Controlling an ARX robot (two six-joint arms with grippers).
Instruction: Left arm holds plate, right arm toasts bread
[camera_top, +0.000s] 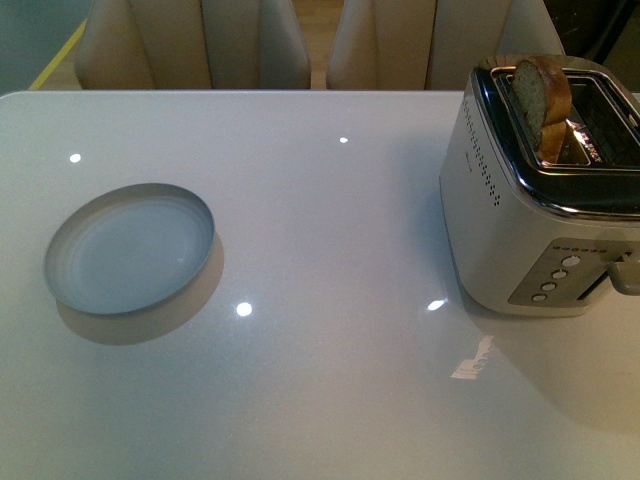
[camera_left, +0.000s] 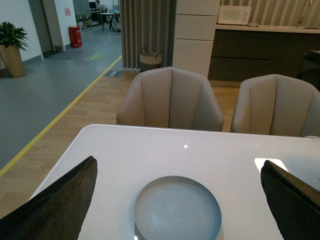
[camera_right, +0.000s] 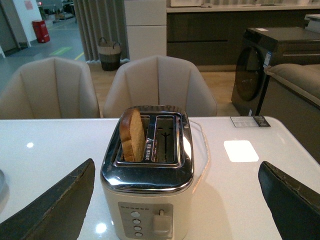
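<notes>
The pale grey-white plate (camera_top: 130, 248) lies empty on the white table at the left. In the left wrist view the plate (camera_left: 177, 210) sits between and ahead of my left gripper (camera_left: 180, 200), whose two black fingers stand wide apart, open and empty. A slice of brown bread (camera_top: 545, 100) stands upright in the left slot of the cream and chrome toaster (camera_top: 520, 230) at the right. The right wrist view shows the bread (camera_right: 132, 135) sticking out of the toaster (camera_right: 147, 190), with my right gripper (camera_right: 175, 200) open well back from the toaster, touching nothing. Neither arm shows in the front view.
The toaster's lever (camera_right: 161, 220) and round buttons (camera_right: 134, 222) face my right gripper. Beige chairs (camera_left: 170, 100) stand behind the table's far edge. A small card (camera_right: 250, 121) lies on the table right of the toaster.
</notes>
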